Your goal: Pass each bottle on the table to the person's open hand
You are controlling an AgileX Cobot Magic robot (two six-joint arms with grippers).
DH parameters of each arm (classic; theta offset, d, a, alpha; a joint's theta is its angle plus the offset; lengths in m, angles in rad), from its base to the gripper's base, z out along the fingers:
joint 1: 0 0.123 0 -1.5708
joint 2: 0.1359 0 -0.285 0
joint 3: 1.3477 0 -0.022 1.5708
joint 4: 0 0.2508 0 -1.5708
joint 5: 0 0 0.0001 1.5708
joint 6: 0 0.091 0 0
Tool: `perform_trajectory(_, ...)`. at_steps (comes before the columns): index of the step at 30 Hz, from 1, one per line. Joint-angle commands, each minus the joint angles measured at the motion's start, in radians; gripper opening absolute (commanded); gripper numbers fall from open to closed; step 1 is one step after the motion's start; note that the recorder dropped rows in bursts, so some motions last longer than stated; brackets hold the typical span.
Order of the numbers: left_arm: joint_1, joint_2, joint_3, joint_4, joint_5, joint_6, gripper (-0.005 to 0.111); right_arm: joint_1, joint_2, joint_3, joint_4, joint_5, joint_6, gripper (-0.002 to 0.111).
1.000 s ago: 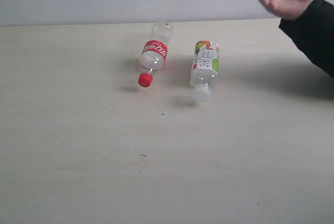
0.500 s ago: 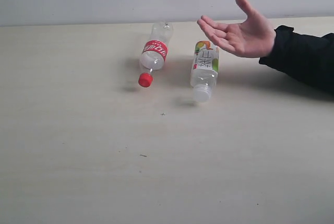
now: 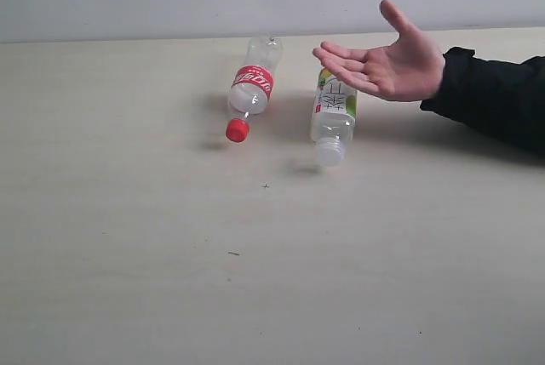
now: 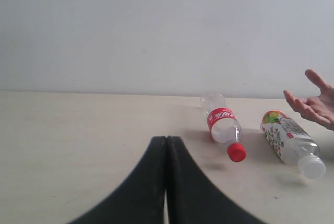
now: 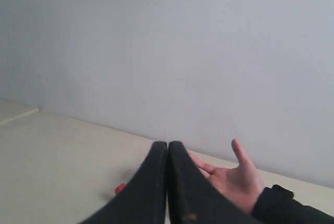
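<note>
open hand [image 3: 400, 63] near white-capped bottle [image 3: 333, 118]

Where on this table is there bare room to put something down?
The table is bare from the red-capped bottle and the white-capped bottle toward the camera, and left of the red-capped one. It is crowded only where the open hand hovers by the white-capped bottle.

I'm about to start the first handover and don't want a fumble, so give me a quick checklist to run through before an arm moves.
1. Person's open hand palm up, waiting: ok.
2. Red-capped bottle lying free on the table: ok.
3. White-capped bottle reachable without brushing the hand: cannot tell; the hand overlaps its far end in the exterior view.
4. Left gripper fingers open for a grasp: not ok, shut.
5. Right gripper fingers open: not ok, shut.
</note>
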Motion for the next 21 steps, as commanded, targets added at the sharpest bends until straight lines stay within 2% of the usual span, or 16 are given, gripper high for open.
perform_trajectory(1,0.001,-0.006,0.003,-0.009,-0.006,0.001,0.0,0.002,0.127,0.005,0.151,-0.054,0.001,0.001)
perform_trajectory(10,0.001,-0.006,0.003,-0.009,-0.006,0.001,0.0,0.002,0.708,-0.11,0.171,0.084,0.001,0.001)
perform_trajectory(16,0.001,-0.006,0.003,-0.009,-0.006,0.001,0.0,0.002,1.065,-0.234,0.21,0.064,0.003,0.008)
perform_trajectory(21,0.001,-0.006,0.003,-0.009,-0.006,0.001,0.0,0.002,1.298,-0.311,0.287,0.016,0.0,0.008)
